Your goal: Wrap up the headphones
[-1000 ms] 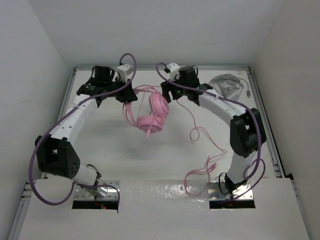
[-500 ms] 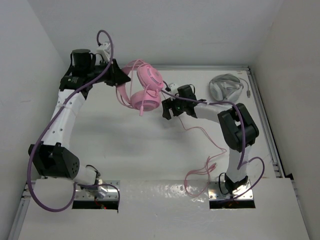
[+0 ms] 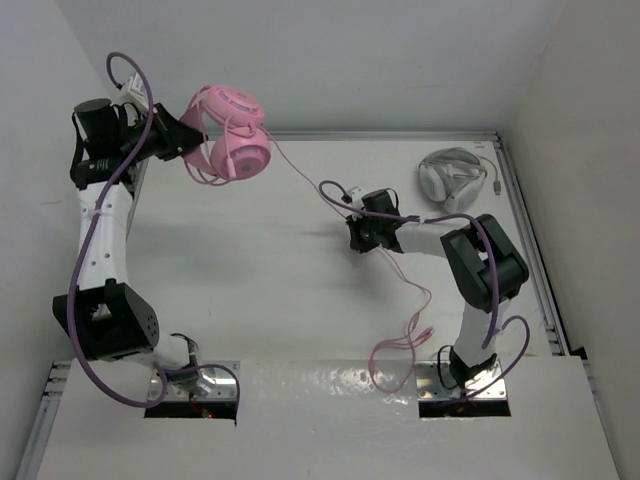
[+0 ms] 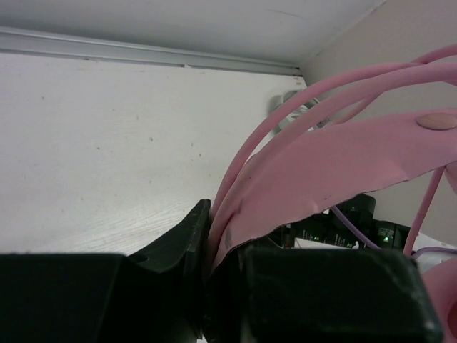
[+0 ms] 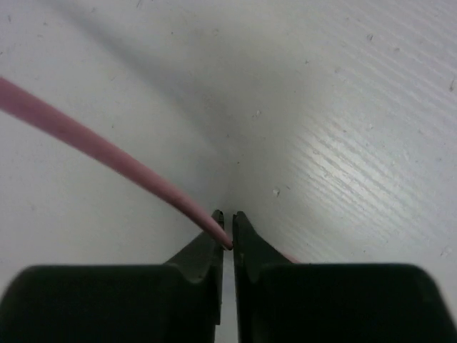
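Observation:
The pink headphones (image 3: 232,135) hang high in the air at the far left, earcups to the right of my left gripper (image 3: 183,140). That gripper is shut on the thin pink headband (image 4: 335,153), which crosses the right half of the left wrist view. The pink cable (image 3: 300,172) runs from the earcups down and right to my right gripper (image 3: 357,238), low over the table middle. The right gripper (image 5: 228,239) is shut on the cable (image 5: 107,151), pinched between its tips. Beyond it the cable (image 3: 415,300) trails to a loose pile by the right arm's base.
Grey-white headphones (image 3: 452,172) with a grey cable lie at the back right corner. White walls enclose the table on the left, back and right. The right arm's base (image 3: 465,372) and left arm's base (image 3: 190,378) sit at the near edge.
My left arm swung up and to the left, carrying the headphones from table centre to high at the far left. My right gripper dropped toward the table middle and shut on the cable.

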Motion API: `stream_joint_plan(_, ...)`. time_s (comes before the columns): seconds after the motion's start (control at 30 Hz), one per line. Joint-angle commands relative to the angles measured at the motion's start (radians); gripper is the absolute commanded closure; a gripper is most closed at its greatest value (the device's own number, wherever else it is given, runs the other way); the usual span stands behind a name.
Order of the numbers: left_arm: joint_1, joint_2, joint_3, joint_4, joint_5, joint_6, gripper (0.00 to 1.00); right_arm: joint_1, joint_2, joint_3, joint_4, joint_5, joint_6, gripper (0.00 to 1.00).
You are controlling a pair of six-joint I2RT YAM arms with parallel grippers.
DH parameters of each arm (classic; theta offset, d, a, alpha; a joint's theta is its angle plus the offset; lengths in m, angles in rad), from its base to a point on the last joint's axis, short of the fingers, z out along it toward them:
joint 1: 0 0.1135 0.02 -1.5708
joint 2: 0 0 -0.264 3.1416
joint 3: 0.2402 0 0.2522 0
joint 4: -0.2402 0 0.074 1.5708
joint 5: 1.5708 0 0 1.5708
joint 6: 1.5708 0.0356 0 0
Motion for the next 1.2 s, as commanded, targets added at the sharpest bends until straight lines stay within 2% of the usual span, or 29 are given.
stream_joint_plan(0.0,0.016,-0.009,-0.012,0.123,0.015,-0.117,1.0,0.008,-0.026,-0.003,-0.024,0.036,-0.018,0.99)
stream_joint_plan(0.1,0.019,-0.007,-0.026,0.134,-0.035,-0.124,1.0,0.049,-0.029,-0.012,-0.012,0.067,-0.047,1.0)
stream_joint_plan(0.2,0.032,0.013,-0.023,0.128,-0.13,-0.154,1.0,0.157,-0.038,0.0,-0.036,0.128,-0.114,1.0)
stream_joint_plan(0.3,0.054,0.052,-0.024,0.132,-0.224,-0.197,1.0,0.345,-0.043,0.018,-0.076,0.16,-0.219,1.0)
stream_joint_plan(0.4,0.069,0.095,-0.035,0.146,-0.336,-0.223,1.0,0.46,-0.087,0.004,-0.122,0.136,-0.283,1.0)
stream_joint_plan(0.5,0.072,0.14,-0.039,0.161,-0.449,-0.225,1.0,0.543,-0.136,0.032,-0.195,0.113,-0.319,1.0)
stream_joint_plan(0.57,0.074,0.178,-0.036,0.19,-0.538,-0.199,1.0,0.597,-0.175,0.066,-0.263,0.153,-0.343,1.0)
stream_joint_plan(0.63,0.074,0.186,-0.033,0.203,-0.565,-0.188,1.0,0.605,-0.204,0.072,-0.283,0.183,-0.351,1.0)
stream_joint_plan(0.73,0.074,0.203,-0.027,0.227,-0.687,-0.118,1.0,0.611,-0.264,0.067,-0.311,0.223,-0.354,1.0)
stream_joint_plan(0.9,0.06,0.185,-0.071,0.311,-0.772,-0.01,1.0,0.646,-0.336,0.084,-0.358,0.243,-0.365,1.0)
stream_joint_plan(0.97,0.002,0.165,-0.101,0.33,-0.819,0.112,1.0,0.66,-0.38,0.096,-0.355,0.243,-0.372,1.0)
stream_joint_plan(1.1,-0.218,0.108,-0.194,0.376,-1.049,0.418,1.0,0.662,-0.497,0.09,-0.271,0.202,-0.386,1.0)
stream_joint_plan(1.17,-0.274,0.097,-0.242,0.415,-1.095,0.471,1.0,0.66,-0.561,0.096,-0.233,0.225,-0.405,1.0)
